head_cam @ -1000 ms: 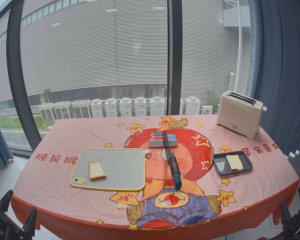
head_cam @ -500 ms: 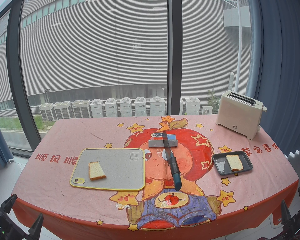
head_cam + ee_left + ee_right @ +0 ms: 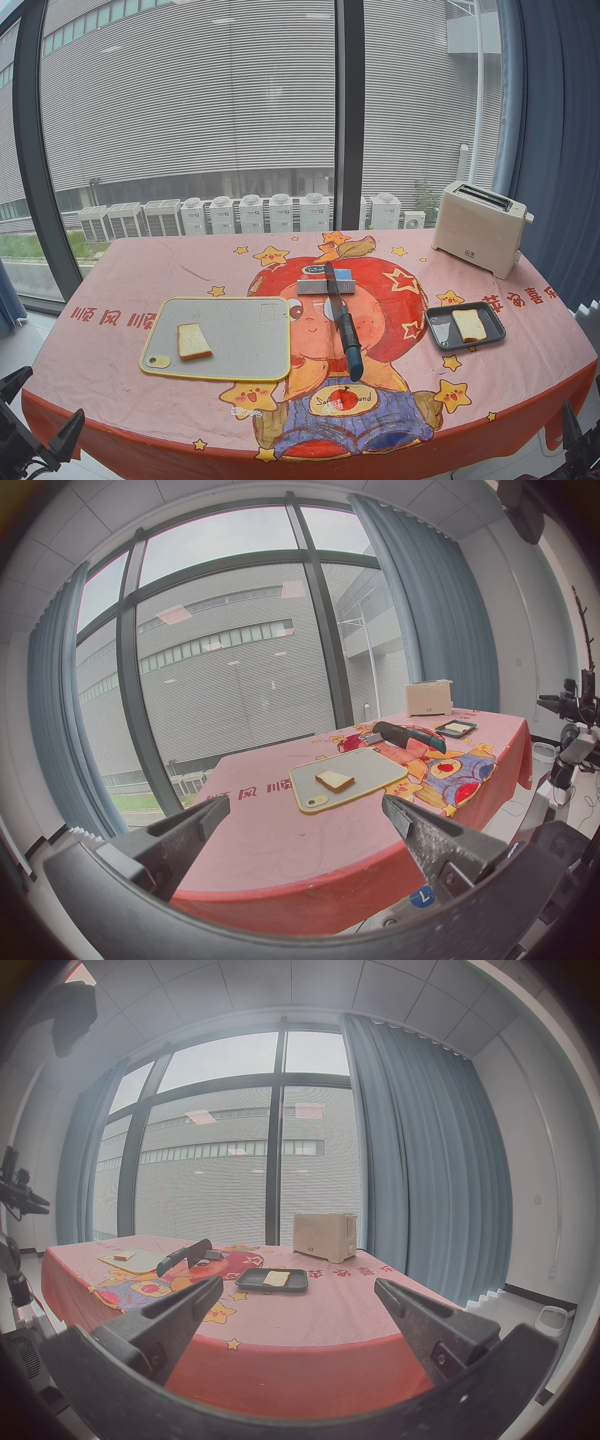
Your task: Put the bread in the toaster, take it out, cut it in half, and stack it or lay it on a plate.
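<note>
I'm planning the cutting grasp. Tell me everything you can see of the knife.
The knife has a dark blade and a dark handle with a teal end. It lies mid-table between the cutting board and the tray, blade set across a small grey rest, handle sloping toward the robot onto the tablecloth. Nothing holds it.
</note>
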